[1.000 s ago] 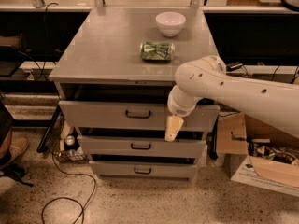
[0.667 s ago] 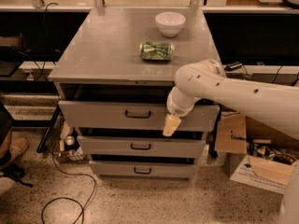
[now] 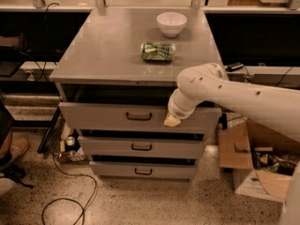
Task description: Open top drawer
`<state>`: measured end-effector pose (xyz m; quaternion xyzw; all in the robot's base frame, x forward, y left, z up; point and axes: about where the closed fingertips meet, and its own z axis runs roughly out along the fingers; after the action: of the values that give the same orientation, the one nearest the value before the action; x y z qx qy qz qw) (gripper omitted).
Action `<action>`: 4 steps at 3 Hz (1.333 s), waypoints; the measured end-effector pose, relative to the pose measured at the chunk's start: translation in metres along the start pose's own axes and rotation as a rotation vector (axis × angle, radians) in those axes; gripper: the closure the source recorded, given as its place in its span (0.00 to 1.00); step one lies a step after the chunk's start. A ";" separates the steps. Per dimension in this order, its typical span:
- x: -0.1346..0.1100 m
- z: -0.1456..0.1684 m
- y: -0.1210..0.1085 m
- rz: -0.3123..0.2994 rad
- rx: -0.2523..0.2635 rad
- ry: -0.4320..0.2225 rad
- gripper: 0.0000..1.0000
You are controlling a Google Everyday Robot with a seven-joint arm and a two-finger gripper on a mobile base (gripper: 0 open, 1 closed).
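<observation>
The top drawer [image 3: 108, 117] is the widest grey front of three, with a small dark bar handle [image 3: 139, 116] at its centre. It stands pulled out a little from the cabinet, with a dark gap showing above its front. My gripper [image 3: 172, 121] hangs from the white arm [image 3: 220, 90] that reaches in from the right. Its cream tip is in front of the drawer's front face, right of the handle and apart from it.
Two narrower drawers [image 3: 140, 147] [image 3: 143, 171] sit below, also slightly out. On the cabinet top [image 3: 103, 46] are a white bowl [image 3: 171, 23] and a green crumpled can [image 3: 158, 50]. A cardboard box [image 3: 243, 156] stands at the right, and cables [image 3: 65, 205] lie on the floor at the left.
My gripper has moved down slightly along the top drawer's front. The drawer has not visibly moved.
</observation>
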<state>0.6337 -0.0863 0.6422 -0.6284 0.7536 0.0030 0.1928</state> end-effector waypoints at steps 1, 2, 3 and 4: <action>-0.002 -0.006 -0.002 0.000 0.000 0.000 0.89; -0.003 -0.008 -0.002 0.000 0.000 0.000 1.00; 0.003 -0.023 0.018 0.024 0.003 0.003 1.00; 0.003 -0.023 0.018 0.024 0.003 0.003 1.00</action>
<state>0.6094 -0.0910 0.6582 -0.6191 0.7613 0.0032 0.1926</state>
